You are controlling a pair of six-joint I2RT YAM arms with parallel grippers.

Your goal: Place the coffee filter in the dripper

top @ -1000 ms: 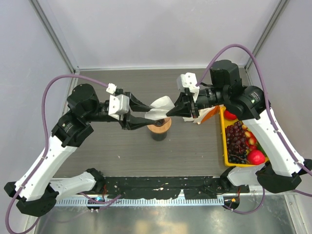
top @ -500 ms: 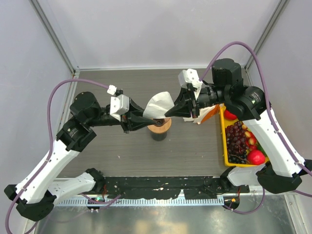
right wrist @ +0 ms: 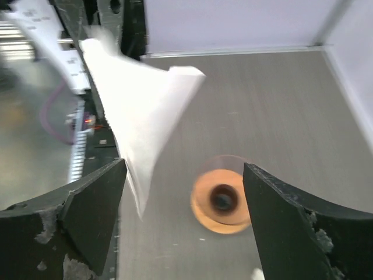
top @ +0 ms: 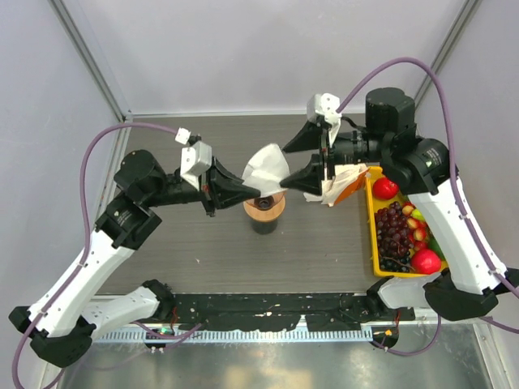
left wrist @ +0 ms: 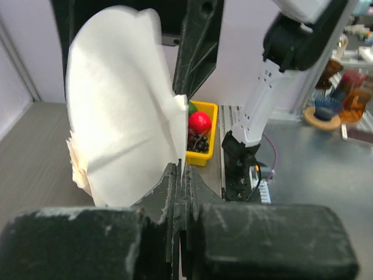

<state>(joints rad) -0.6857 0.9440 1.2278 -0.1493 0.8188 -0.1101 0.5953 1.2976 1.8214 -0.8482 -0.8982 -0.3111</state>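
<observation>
The coffee filter, a thin white paper fan, hangs in the air just above and behind the dripper. The dripper has a tan wooden ring and a dark centre and stands mid-table. My left gripper is shut on the filter's lower edge; in the left wrist view the coffee filter rises from the closed left gripper. My right gripper stands open beside the filter's right edge. Between the spread jaws of the right gripper, the wrist view shows the coffee filter and the blurred dripper below.
A yellow tray of grapes and other fruit lies along the right side. A ruffled bunch of white filters with something orange sits under the right wrist. Both arms meet above the middle of the dark table.
The right gripper has opened and let go of the filter, drawing back slightly. The left gripper has closed on the filter and now holds it alone.
</observation>
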